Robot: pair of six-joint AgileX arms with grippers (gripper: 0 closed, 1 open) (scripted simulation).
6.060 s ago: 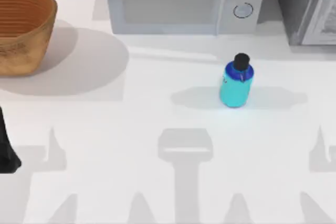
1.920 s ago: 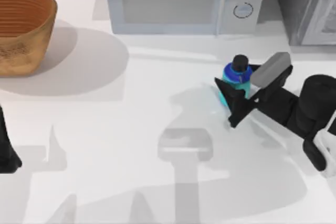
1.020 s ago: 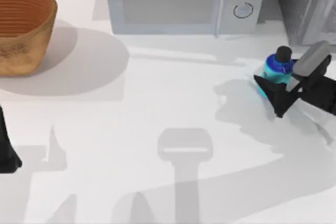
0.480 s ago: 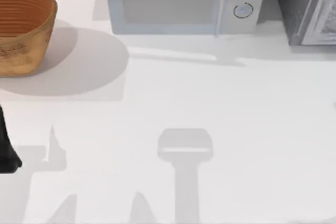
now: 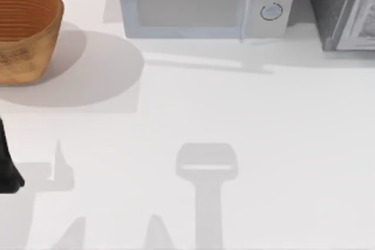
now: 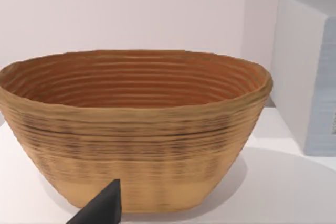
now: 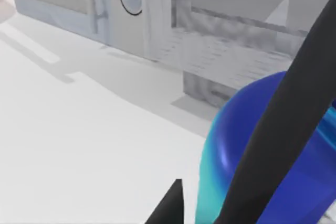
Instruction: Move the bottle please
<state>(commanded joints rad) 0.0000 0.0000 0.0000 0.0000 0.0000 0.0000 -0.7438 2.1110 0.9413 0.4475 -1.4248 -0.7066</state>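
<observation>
The bottle (image 7: pixel 231 145), blue at the shoulder and cyan lower down, sits close up in the right wrist view. My right gripper (image 7: pixel 226 203) is shut on the bottle, with one black finger (image 7: pixel 278 124) crossing in front of it and the other fingertip (image 7: pixel 170 205) on its far side. The microwave's dial and the grey appliance lie beyond it. My left arm (image 5: pixel 7 168) is parked at the table's left edge, its gripper (image 6: pixel 100 211) facing the basket.
A wicker basket (image 5: pixel 23 30) stands at the back left, large in the left wrist view (image 6: pixel 136 129). The microwave (image 5: pixel 199 4) takes up the back middle, with a grey appliance (image 5: pixel 345 4) at the back right. White tabletop (image 5: pixel 193 115) spreads in front.
My right gripper closed on the bottle near the microwave and carried it rightward, off the top view's right edge. The left arm has not moved.
</observation>
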